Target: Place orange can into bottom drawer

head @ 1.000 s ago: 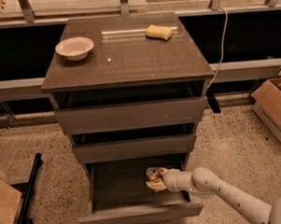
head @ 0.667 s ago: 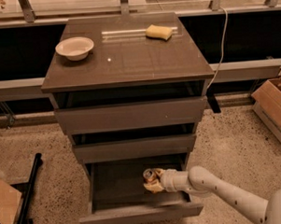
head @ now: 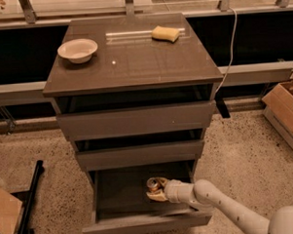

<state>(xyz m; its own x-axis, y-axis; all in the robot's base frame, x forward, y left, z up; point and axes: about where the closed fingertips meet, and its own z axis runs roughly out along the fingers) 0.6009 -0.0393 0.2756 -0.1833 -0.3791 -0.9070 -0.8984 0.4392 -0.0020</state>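
The bottom drawer is pulled out below the two shallower drawers, showing its dark interior. My gripper reaches in from the lower right on a white arm and sits low inside the drawer's right half. It is shut on the orange can, whose silver top rim shows just past the fingers. The can's body is mostly hidden by the gripper.
A white bowl and a yellow sponge lie on the cabinet top. A cardboard box stands at the right. A black stand and another box are on the floor at the left.
The gripper with the can has moved slightly left and lower inside the bottom drawer. The camera view has not changed.
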